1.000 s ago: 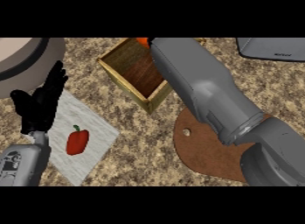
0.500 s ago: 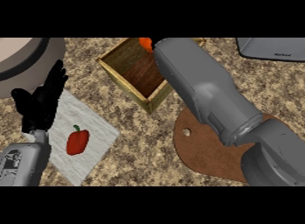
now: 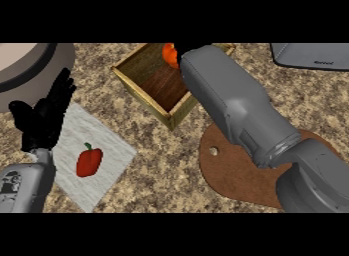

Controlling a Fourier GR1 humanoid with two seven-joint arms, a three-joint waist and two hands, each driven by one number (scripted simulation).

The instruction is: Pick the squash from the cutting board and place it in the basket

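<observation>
The orange squash (image 3: pixel 167 53) shows at the far end of the wooden basket (image 3: pixel 141 84), partly hidden behind my right forearm (image 3: pixel 232 105). That forearm stretches from the lower right across the basket's right side. Of my right hand (image 3: pixel 179 58) only a black sliver shows, right beside the squash, so its grip is hidden. The brown cutting board (image 3: pixel 232 172) lies under the right arm, and its visible part is bare. At the left, my left hand (image 3: pixel 42 117) rests open with its fingers up, above a grey cloth.
A red bell pepper (image 3: pixel 89 160) lies on the grey cloth (image 3: pixel 107 145) at the lower left. A large round pot (image 3: pixel 25 75) fills the upper left corner. A grey appliance (image 3: pixel 317 56) sits at the upper right. Speckled counter (image 3: pixel 310 110) surrounds everything.
My right forearm has shifted slightly, and a little more of the squash shows over the basket's far end. The left hand has stayed put.
</observation>
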